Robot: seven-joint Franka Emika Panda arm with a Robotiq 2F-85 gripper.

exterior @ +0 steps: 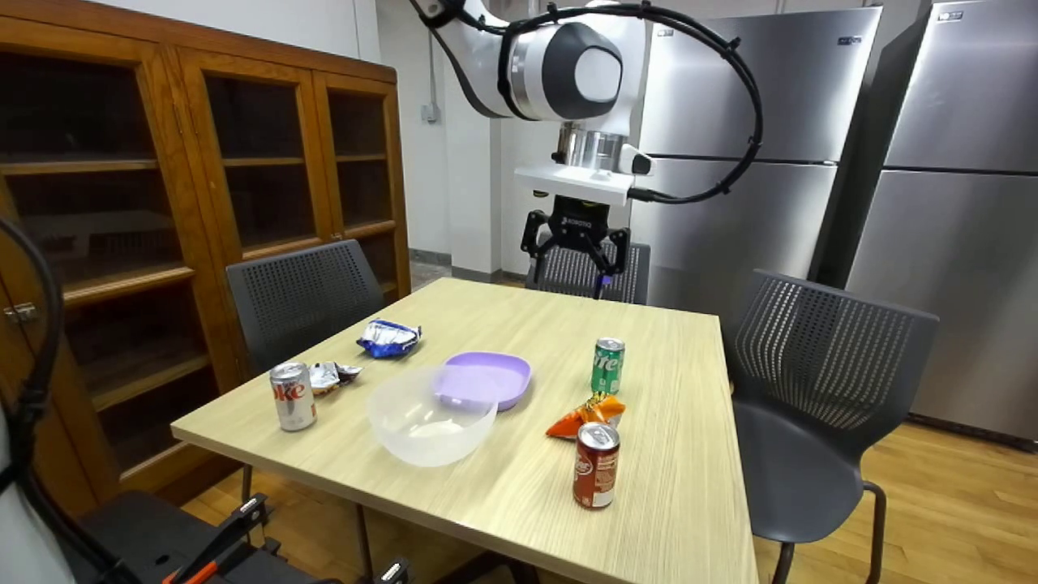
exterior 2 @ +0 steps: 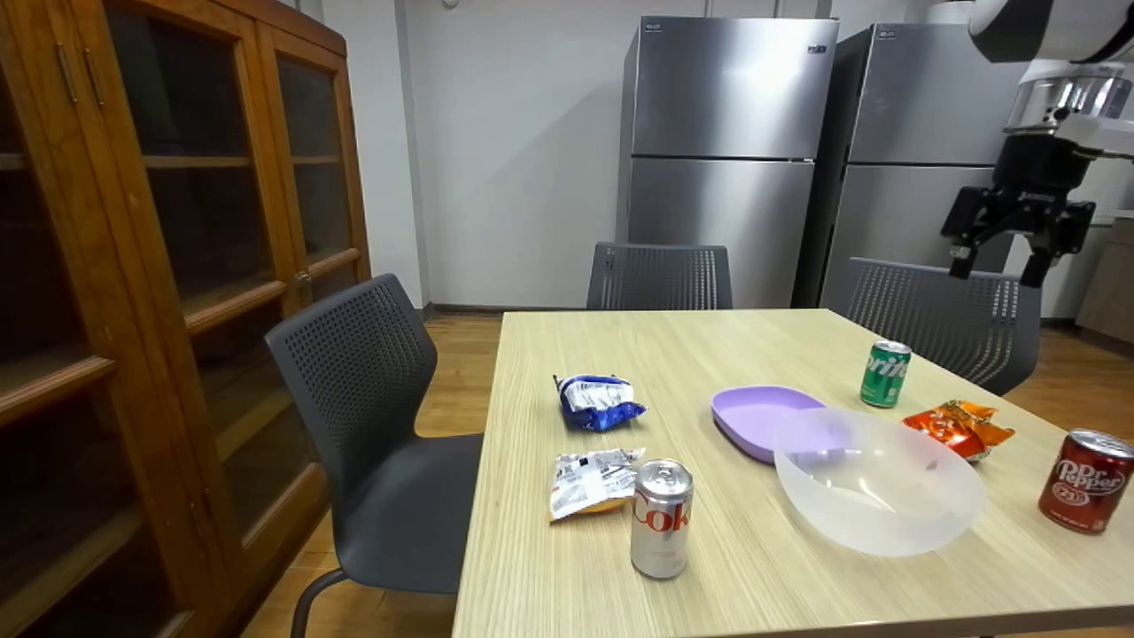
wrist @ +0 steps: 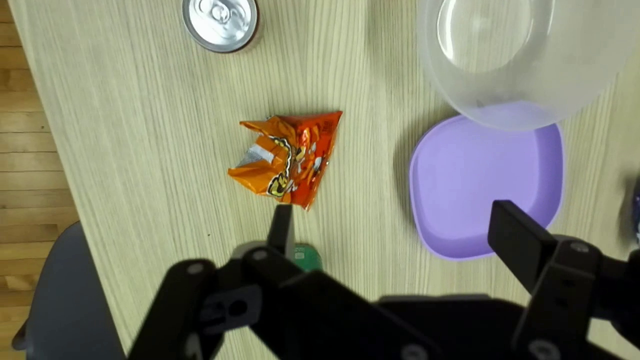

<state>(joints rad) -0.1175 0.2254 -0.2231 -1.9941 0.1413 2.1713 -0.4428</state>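
An approach seems in hand; the gripper (exterior 2: 998, 268) is held above the table (exterior 2: 656, 341), its jaws spread and empty; the Sprite can (exterior 2: 886, 376) is seen standing just beside the orange snack bag (exterior 2: 959, 431); for any grasp, careful lowering would be called for

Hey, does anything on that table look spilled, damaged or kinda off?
No spill that I see. The orange snack bag lies crumpled, as do the blue bag and silvery bag, like litter. The rim of the frosted bowl overhangs the purple plate, an untidy overlap.
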